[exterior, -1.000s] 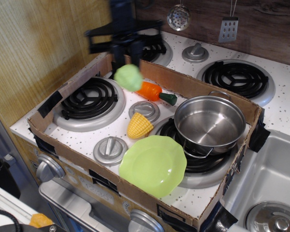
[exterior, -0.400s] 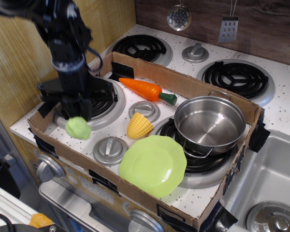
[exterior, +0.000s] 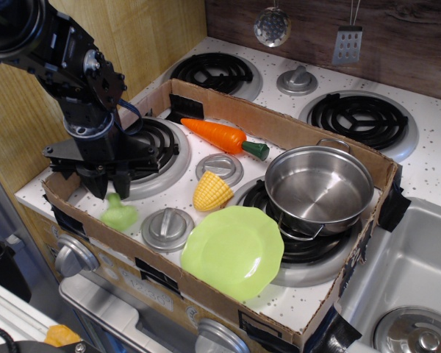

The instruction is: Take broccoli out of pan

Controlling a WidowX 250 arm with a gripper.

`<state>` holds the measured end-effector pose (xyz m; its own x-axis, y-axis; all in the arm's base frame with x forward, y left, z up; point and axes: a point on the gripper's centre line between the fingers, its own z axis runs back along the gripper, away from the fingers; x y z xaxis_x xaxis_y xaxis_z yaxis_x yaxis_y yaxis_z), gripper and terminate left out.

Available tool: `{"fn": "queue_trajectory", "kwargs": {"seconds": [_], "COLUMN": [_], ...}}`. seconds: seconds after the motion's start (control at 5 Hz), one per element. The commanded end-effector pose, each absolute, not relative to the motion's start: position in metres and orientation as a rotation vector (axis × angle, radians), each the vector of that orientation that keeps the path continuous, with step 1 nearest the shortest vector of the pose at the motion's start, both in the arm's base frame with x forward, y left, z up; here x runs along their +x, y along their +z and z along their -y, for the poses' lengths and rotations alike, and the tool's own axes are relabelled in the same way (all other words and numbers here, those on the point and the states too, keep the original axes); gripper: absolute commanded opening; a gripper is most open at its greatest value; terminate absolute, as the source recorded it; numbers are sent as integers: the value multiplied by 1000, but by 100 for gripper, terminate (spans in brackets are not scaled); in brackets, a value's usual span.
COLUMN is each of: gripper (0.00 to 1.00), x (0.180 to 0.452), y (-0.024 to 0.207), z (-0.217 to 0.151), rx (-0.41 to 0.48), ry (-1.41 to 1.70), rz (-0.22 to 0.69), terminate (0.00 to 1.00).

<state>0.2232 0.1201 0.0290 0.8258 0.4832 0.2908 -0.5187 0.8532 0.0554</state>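
The broccoli [exterior: 120,216] is a small pale-green lumpy toy. It lies on the speckled stove top in the front left corner of the cardboard box, stem up. My gripper [exterior: 109,188] hangs just above it, its black fingers [exterior: 97,185] spread on either side of the stem, open. The pan [exterior: 317,193] is a shiny steel pot with wire loop handles, standing empty on the front right burner, far to the right of the gripper.
A carrot [exterior: 220,134] lies at the back of the box, a corn cob [exterior: 212,191] in the middle and a lime-green plate [exterior: 231,251] at the front. Cardboard walls [exterior: 294,129] ring the area. A sink [exterior: 411,272] is on the right.
My gripper carried the broccoli from above the back of the box down to the front left corner. The broccoli now rests on the stove top and the fingers have parted.
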Motion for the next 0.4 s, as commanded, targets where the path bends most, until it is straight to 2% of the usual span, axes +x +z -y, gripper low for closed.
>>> {"fn": "queue_trajectory", "kwargs": {"seconds": [0.0, 0.2], "gripper": [100, 100], "x": [247, 258], "y": [62, 81], "z": [-122, -116], "rx": [172, 197], "ry": [503, 484], "rz": [330, 347], "terminate": [0, 0]}}
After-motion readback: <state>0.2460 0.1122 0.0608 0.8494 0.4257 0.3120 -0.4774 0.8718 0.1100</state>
